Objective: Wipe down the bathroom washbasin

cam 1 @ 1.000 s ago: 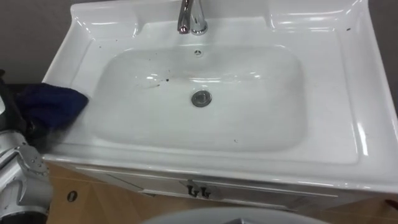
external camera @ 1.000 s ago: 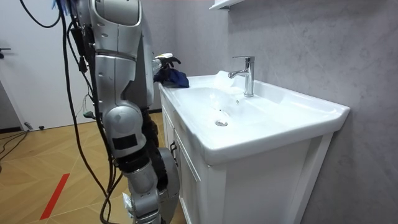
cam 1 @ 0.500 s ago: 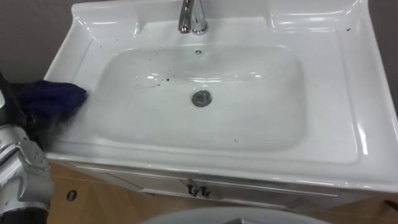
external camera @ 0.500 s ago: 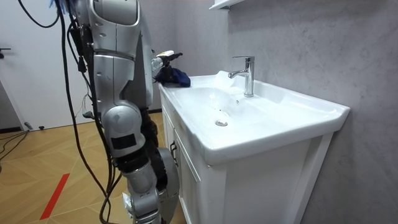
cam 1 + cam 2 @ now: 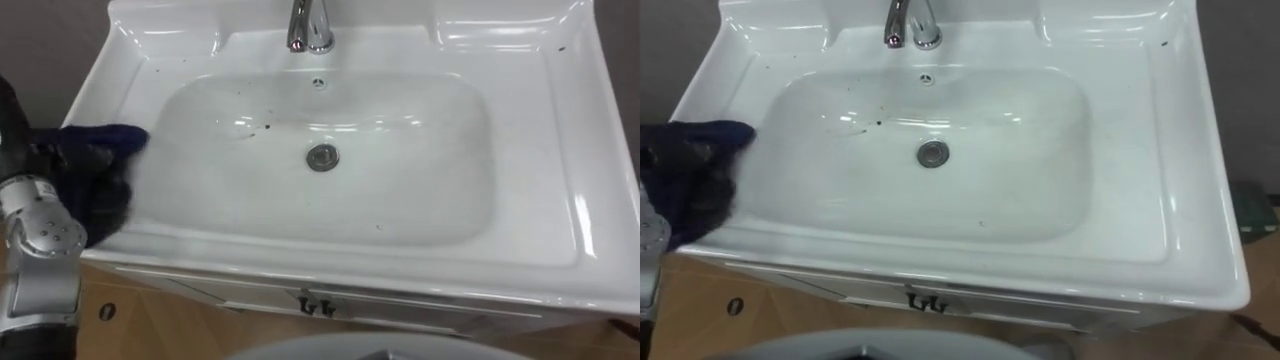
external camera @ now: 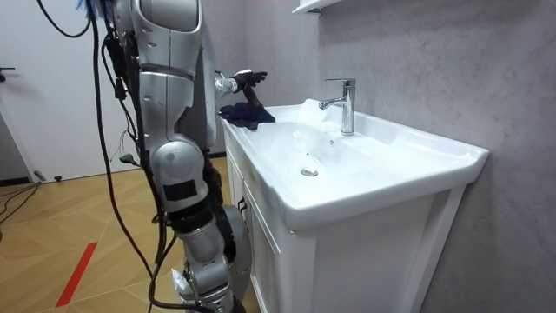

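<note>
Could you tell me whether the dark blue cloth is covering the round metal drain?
No, the dark blue cloth lies at the left rim of the white ceramic basin; the round metal drain sits bare.

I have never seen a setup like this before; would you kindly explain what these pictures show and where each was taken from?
The machine is a humanoid robot that stands at a white basin in order to wipe it. Two pictures come from the two cameras in its head, which look straight down at the work. The third comes from a camera that stands in the room and sees the robot from the side. The basin has a faucet at the back, a drain in the middle and a few dark specks in the bowl. A dark blue cloth lies on the basin's left edge. The left robot hand is just above it in the room view. Whether it grips the cloth I cannot tell.
</note>
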